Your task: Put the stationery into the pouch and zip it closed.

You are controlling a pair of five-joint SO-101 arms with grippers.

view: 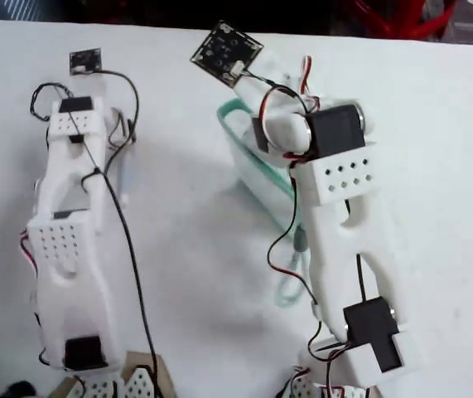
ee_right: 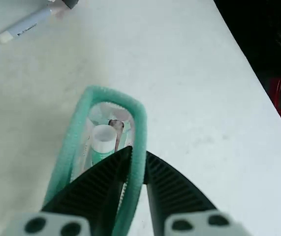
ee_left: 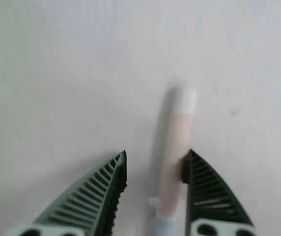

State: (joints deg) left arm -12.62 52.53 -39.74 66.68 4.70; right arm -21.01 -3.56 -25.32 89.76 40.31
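A pale pen (ee_left: 175, 142) with a white cap lies on the white table between the fingers of my left gripper (ee_left: 156, 156). That gripper is open, and the pen rests against one finger. In the high view the pen (view: 123, 176) lies beside the left arm. The green-rimmed pouch (ee_right: 98, 98) stands open with a white-capped green tube (ee_right: 102, 142) and other small items inside. My right gripper (ee_right: 136, 156) is shut on the pouch's rim. From above, the pouch (view: 253, 178) lies partly under the right arm.
The table's far edge (ee_right: 243, 59) runs close beyond the pouch, with dark floor and a red frame behind it. The pen (ee_right: 27, 27) lies well off to one side of the pouch. Cables hang from both arms over the table.
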